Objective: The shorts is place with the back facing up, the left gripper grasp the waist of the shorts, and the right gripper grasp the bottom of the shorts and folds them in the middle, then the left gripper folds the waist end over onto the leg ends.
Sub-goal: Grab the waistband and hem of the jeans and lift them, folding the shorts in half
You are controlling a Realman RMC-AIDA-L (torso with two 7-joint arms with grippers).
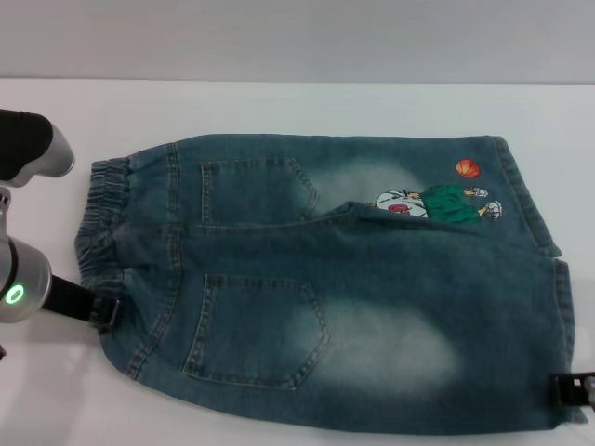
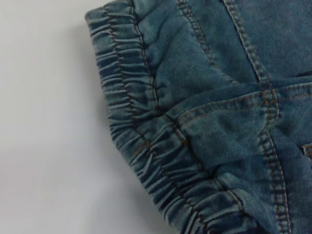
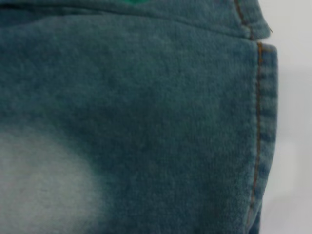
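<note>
— Where are the shorts (image 1: 325,279) lying?
— Flat on the white table (image 1: 279,102), waist (image 1: 102,223) by the left gripper (image 1: 104,309), hems by the right gripper (image 1: 569,388) — the left one grips, the right one I can't tell.
— Handling?
— Soft, floppy denim; I'm judging the elastic band and stitched hems the firmest holds.

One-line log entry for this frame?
shorts: flat, back up, unfolded | left hand: at waist | right hand: at leg hem

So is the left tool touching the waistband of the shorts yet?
Yes, it has closed on it. In the head view the left tool sits right at the edge of the waist of the shorts; the left wrist view shows only fabric and table.
</note>
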